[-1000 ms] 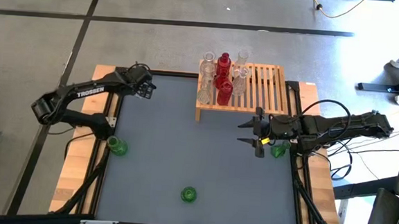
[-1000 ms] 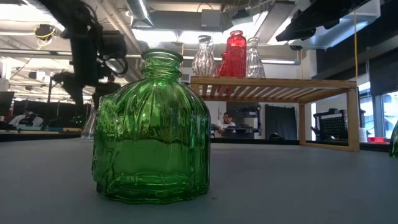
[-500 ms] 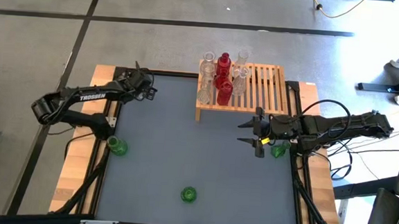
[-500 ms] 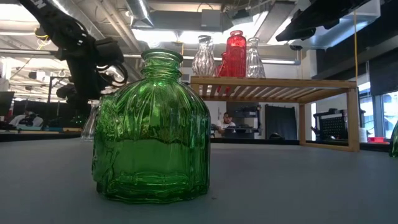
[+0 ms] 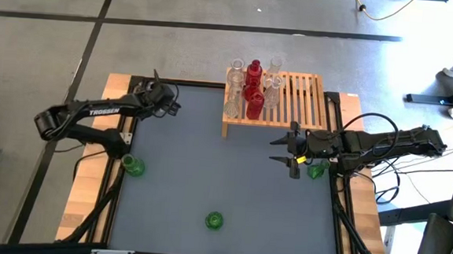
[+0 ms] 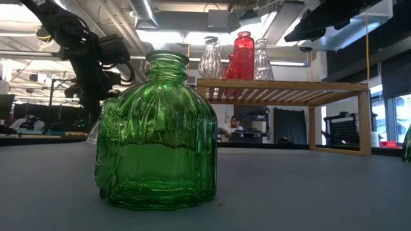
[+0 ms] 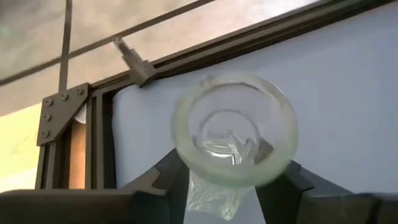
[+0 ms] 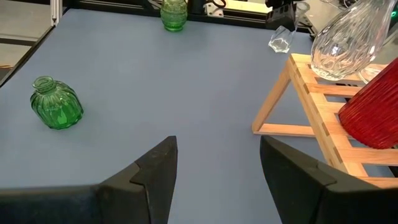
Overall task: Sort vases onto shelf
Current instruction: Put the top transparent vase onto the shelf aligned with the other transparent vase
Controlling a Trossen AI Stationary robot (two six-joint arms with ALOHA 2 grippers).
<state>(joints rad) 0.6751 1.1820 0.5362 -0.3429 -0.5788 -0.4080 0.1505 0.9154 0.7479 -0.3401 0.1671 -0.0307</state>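
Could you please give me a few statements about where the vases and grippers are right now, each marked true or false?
1. The left gripper has a clear vase between its fingers. True.
2. The right gripper holds a green vase. False: its fingers are apart with nothing between them.
3. Red vases stand on the shelf. True.
4. All green vases are on the shelf. False: one squat green vase sits on the table mat near its front edge, and others stand off the shelf too.
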